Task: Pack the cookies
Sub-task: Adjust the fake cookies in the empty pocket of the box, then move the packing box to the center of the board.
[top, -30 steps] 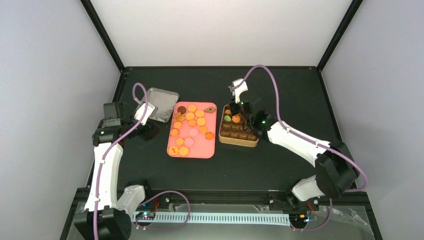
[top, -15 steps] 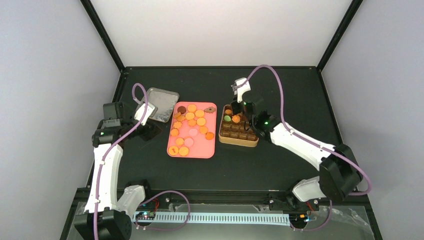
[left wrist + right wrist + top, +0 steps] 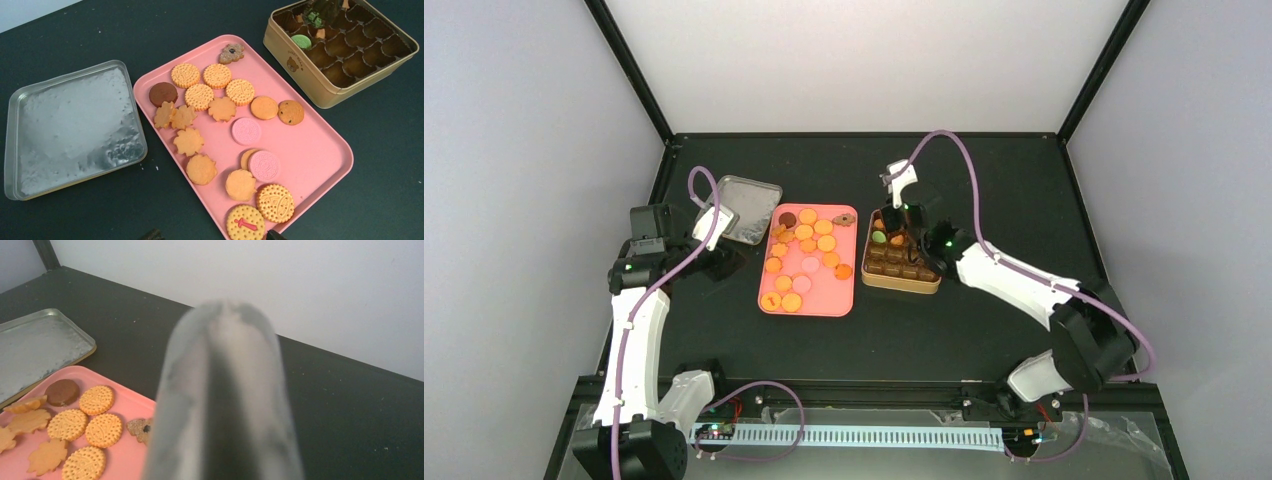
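Note:
Several cookies (image 3: 220, 107), mostly orange with a few pink and brown, lie on a pink tray (image 3: 310, 145) (image 3: 809, 300). A gold tin (image 3: 320, 85) (image 3: 901, 283) with brown cups holds a green cookie (image 3: 300, 41) and an orange one (image 3: 896, 240). My right gripper (image 3: 892, 222) hangs over the tin's far-left cups. In the right wrist view its fingers (image 3: 225, 390) form one blurred grey column, pressed close, and no cookie shows between them. My left gripper (image 3: 212, 236) is open and empty, raised beside the tray's left edge (image 3: 722, 262).
The tin's silver lid (image 3: 70, 125) (image 3: 749, 208) lies upturned left of the tray and also shows in the right wrist view (image 3: 35, 345). The black table ends at white walls behind.
My right gripper is still over the tin's far-left cups. The left arm and the cookies on the tray have not moved.

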